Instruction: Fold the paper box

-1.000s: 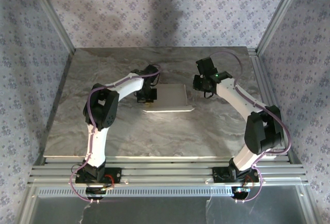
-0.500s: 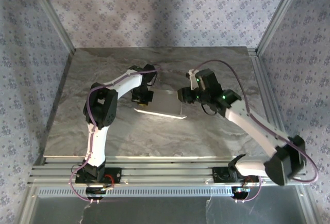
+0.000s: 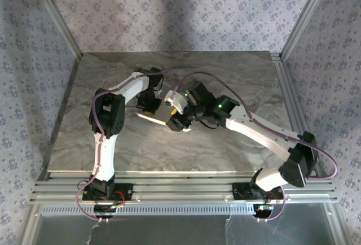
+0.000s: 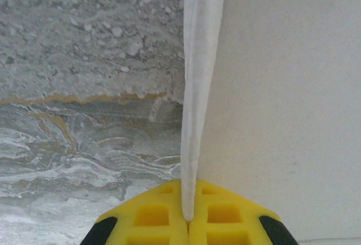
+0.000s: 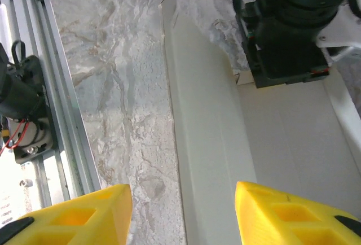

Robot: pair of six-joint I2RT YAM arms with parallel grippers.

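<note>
The paper box (image 3: 159, 113) is a white cardboard sheet on the marble table, partly under both wrists. My left gripper (image 3: 149, 105) is at its left end. In the left wrist view the yellow fingers (image 4: 152, 217) are shut on the sheet's thin edge (image 4: 197, 58), and the broad white face (image 4: 282, 87) runs off to the right. My right gripper (image 3: 176, 123) hangs over the near side of the box. It is open (image 5: 183, 217), and a long raised flap (image 5: 208, 115) runs between its spread fingertips. The left gripper's dark body (image 5: 287, 36) stands at the flap's far end.
The grey marble table (image 3: 237, 75) spreads wide on every side of the box. Aluminium rails (image 5: 34, 87) and the left arm's base (image 5: 20, 104) lie along the near edge. Patterned walls and metal frame posts (image 3: 53, 13) close in the sides and back.
My right arm has swung left across the table and now hangs open over the box. The left gripper has drawn the box a little left and turned it.
</note>
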